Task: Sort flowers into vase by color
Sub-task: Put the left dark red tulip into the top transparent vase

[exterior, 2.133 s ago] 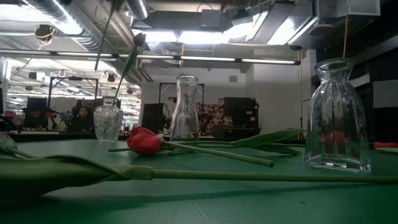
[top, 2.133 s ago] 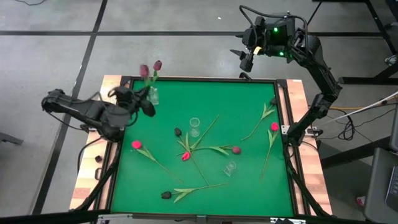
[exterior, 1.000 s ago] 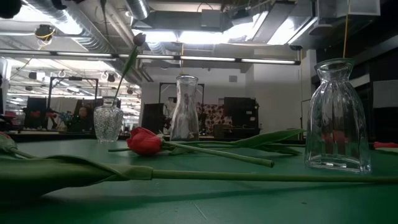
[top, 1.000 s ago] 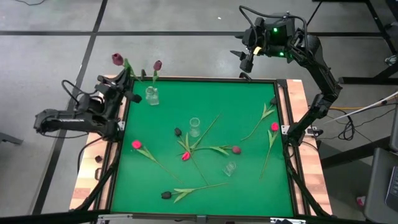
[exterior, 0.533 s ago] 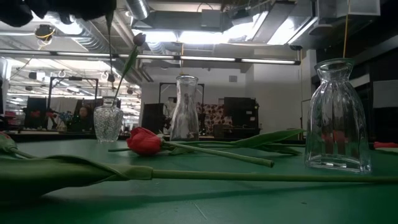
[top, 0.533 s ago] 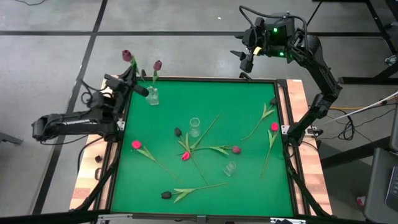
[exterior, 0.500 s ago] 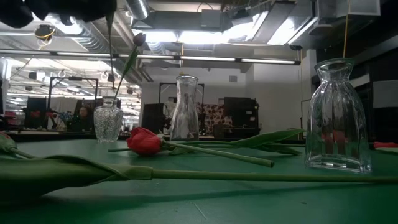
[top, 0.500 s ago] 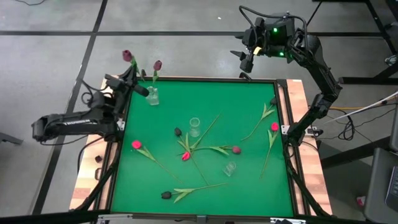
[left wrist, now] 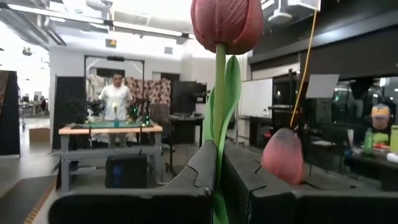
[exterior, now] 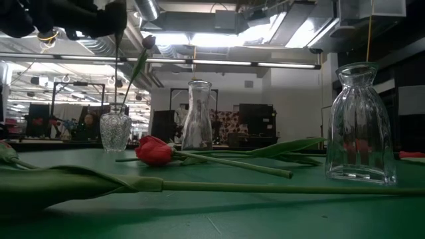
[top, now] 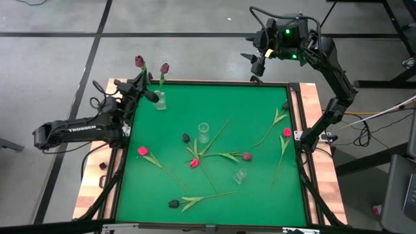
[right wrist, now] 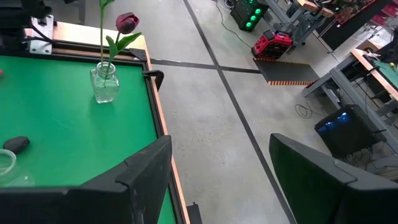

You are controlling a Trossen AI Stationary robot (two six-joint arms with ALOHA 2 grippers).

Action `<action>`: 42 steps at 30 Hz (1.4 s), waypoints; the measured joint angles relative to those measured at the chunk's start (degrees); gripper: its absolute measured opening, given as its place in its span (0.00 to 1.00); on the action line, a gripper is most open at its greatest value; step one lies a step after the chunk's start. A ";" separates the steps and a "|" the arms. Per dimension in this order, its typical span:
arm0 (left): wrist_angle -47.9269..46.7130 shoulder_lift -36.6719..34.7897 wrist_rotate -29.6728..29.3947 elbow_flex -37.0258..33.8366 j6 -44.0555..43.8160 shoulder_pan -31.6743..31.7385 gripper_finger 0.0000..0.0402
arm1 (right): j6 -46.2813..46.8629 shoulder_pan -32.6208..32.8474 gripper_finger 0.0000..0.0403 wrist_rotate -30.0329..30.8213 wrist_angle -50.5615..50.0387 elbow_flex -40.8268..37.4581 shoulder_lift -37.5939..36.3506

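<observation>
My left gripper (top: 148, 93) is at the table's far left corner, shut on a mauve tulip (top: 139, 61). Just beside it stands a small glass vase (top: 159, 100) holding one dark-headed tulip (top: 164, 67). In the low view the held stem (exterior: 117, 66) hangs straight down to the mouth of this vase (exterior: 115, 131). Several tulips with pink-red or dark heads lie flat on the green mat (top: 260, 188). My right gripper (top: 255, 63) hangs open, high beyond the far edge, with nothing in it. My left gripper pinches the tulip's stem (left wrist: 219, 134) between its two fingers (left wrist: 202, 165), some way below the head (left wrist: 227, 22). The fingers come about level from the table's left side and lie across the stem. The tulip stands upright, clear of the mat, head above the fingers.
Two more glass vases stand on the mat, one near the middle (top: 203, 132) and one toward the near right (top: 241, 175). The wooden table frame (top: 311, 97) surrounds the mat. In the left wrist view a person (left wrist: 115, 99) stands at another table far behind.
My left gripper, still shut on the mauve tulip, has gone toward the far edge, to the far-left vase. The tulip has come along upright, and its stem now hangs over the vase's mouth.
</observation>
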 joint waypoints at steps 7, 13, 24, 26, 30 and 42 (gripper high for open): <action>-5.29 0.00 2.89 0.00 -7.33 4.52 0.02 | 0.07 0.00 0.67 0.00 -0.01 0.00 0.00; -9.17 0.44 5.62 0.00 -11.38 7.14 0.02 | 0.07 0.00 0.67 0.00 -0.32 0.00 0.00; -9.53 5.66 6.78 0.00 -13.61 8.25 0.02 | 0.07 0.00 0.67 0.00 -0.35 0.00 0.00; -9.59 6.34 6.81 -0.24 -14.32 8.72 0.02 | 0.07 0.00 0.67 0.00 -0.45 0.00 0.00; -5.19 6.21 6.79 -4.03 -16.03 9.10 0.02 | 0.07 0.00 0.67 0.00 -0.87 0.00 0.00; 7.10 5.81 6.48 -13.91 -20.63 9.10 0.02 | 0.04 -0.01 0.67 -1.86 -0.81 0.02 0.02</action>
